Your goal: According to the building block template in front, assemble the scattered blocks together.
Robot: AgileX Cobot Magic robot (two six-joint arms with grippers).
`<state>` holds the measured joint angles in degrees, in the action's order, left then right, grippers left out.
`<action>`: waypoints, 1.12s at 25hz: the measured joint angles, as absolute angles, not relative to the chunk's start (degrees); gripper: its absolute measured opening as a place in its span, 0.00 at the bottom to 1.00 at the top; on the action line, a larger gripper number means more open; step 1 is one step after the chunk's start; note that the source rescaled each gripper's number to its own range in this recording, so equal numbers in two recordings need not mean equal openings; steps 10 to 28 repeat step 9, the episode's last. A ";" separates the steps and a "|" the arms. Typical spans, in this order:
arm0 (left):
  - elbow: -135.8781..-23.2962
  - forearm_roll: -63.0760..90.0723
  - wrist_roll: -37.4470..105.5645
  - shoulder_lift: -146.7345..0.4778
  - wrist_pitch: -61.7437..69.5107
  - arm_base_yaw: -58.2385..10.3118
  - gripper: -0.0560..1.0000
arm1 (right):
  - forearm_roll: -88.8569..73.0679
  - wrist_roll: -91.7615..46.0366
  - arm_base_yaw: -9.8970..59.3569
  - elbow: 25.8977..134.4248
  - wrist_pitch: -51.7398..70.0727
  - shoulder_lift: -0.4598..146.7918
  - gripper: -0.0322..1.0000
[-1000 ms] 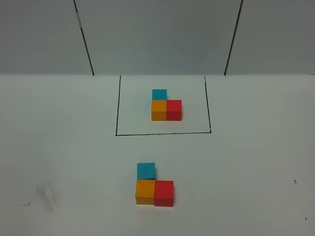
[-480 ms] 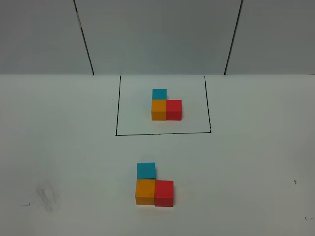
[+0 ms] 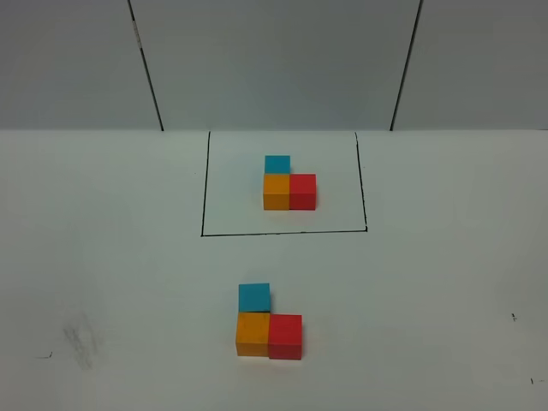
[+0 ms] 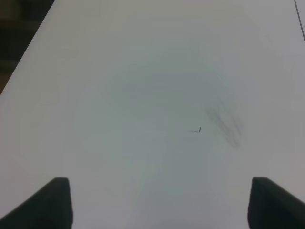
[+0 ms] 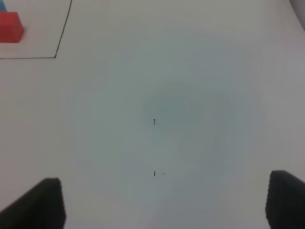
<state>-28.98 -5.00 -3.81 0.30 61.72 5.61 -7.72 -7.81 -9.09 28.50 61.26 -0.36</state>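
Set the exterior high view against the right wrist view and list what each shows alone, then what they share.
Only the high view: the loose orange block, loose red block and loose blue block, plus the template's orange cube. Only the wrist view: the open right tool. Shared: the template's red cube, a sliver of its blue cube, the black outline and the table.

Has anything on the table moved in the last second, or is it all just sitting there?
Nothing visibly changed. The three loose cubes sit joined in the same L shape as the framed template, in the same spot, and no arm is in the overhead view.
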 joint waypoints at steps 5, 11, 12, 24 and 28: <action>-28.98 -5.00 -3.76 0.30 61.72 5.61 0.65 | -4.24 -3.31 -9.09 28.50 60.93 -0.36 0.77; -28.98 -5.00 -3.81 0.30 61.72 5.61 0.65 | -3.68 -2.09 -9.09 28.11 60.88 -0.36 0.77; -28.98 -5.00 -3.81 0.30 61.72 5.61 0.65 | -3.68 -2.09 -9.09 28.11 60.88 -0.36 0.77; -28.98 -5.00 -3.81 0.30 61.72 5.61 0.65 | -3.68 -2.09 -9.09 28.11 60.88 -0.36 0.77; -28.98 -5.00 -3.81 0.30 61.72 5.61 0.65 | -3.68 -2.09 -9.09 28.11 60.88 -0.36 0.77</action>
